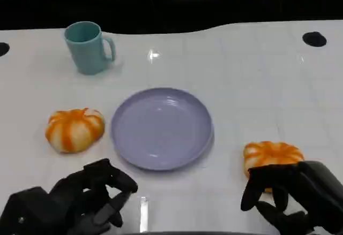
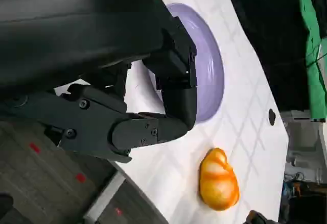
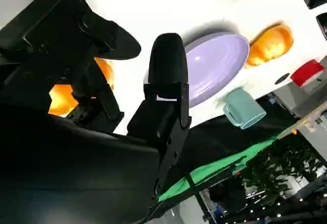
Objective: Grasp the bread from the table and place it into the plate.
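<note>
Orange-and-white glaze is marking the bread nearest the action: a rounded, ridged bun (image 1: pixel 272 154) is lying on the white bench (image 1: pixel 241 85) just to the right of the plate (image 1: pixel 162 128). The right hand (image 1: pixel 292 195) is hovering directly over its near edge, dark fingers (image 1: pixel 254 189) curling down in front of the bun, though they are not yet closing on it as far as the head view is showing; the right wrist view is giving an orange glimpse (image 3: pixel 61 99) beneath the palm, with space around it. I am judging that hand to be released and poised, not grasping.

A second bun (image 1: pixel 75 129), the same striped shape, is sitting left of the plate, ahead of the left hand (image 1: pixel 80 200). That hand is hovering above the bench's near edge with fingers loosely spread and holding nothing.

The right-side bun is looking slightly wider than deep, its long axis running across the bench, so the right hand is clearly the nearer one and should be closing from above. The plate is looking smooth, shallow, lavender and glossy, probably hard plastic. A teal mug (image 1: pixel 88 46) is standing well behind it, with its handle turned right.
</note>
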Motion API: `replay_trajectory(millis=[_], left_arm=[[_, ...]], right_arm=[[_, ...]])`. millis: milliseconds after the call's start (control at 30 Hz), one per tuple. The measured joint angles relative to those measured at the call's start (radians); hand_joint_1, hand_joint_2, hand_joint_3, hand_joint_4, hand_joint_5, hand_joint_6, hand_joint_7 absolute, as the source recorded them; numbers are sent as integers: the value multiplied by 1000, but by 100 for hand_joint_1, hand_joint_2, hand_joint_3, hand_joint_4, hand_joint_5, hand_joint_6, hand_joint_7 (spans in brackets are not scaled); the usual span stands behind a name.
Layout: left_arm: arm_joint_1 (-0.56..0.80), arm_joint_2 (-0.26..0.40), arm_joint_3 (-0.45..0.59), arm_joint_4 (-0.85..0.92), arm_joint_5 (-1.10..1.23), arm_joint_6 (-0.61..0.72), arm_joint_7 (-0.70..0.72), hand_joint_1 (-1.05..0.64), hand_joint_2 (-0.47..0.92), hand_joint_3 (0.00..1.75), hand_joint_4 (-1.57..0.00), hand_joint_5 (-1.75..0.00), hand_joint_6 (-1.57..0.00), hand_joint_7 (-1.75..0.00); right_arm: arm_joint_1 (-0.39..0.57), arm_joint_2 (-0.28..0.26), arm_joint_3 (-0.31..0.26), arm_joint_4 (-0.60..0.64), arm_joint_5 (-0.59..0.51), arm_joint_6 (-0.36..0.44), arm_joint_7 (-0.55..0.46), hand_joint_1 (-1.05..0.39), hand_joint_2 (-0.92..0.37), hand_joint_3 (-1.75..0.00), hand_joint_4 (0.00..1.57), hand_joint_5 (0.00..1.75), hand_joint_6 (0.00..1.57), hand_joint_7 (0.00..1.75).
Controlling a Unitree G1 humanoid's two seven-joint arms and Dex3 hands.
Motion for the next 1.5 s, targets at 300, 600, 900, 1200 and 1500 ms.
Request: replay_trajectory(millis=[300,600,900,1200,1500], left_arm=[[-2,0,0,2,0,-2,0,-39,92,47,-61,-175,-59,-131],[-2,0,0,5,0,-3,0,-38,92,47,-61,-175,-59,-131],[-4,0,0,15,-2,-10,0,-40,92,47,-62,-175,-59,-131],[-6,0,0,22,-1,-17,0,-40,92,47,-61,-175,-59,-131],[-6,0,0,22,-1,-17,0,-40,92,47,-61,-175,-60,-130]], right_arm=[[0,0,3,0,-3,3,3,-1,-29,-115,97,162,101,100],[0,0,3,0,-6,2,3,-1,-30,-114,96,162,100,99],[-2,0,4,0,-6,2,8,-3,-30,-116,96,163,100,98],[-2,11,-3,-1,6,4,-1,-6,-38,-90,82,138,92,75],[1,20,-17,-95,-87,96,-14,-23,-59,-40,54,88,73,33]])
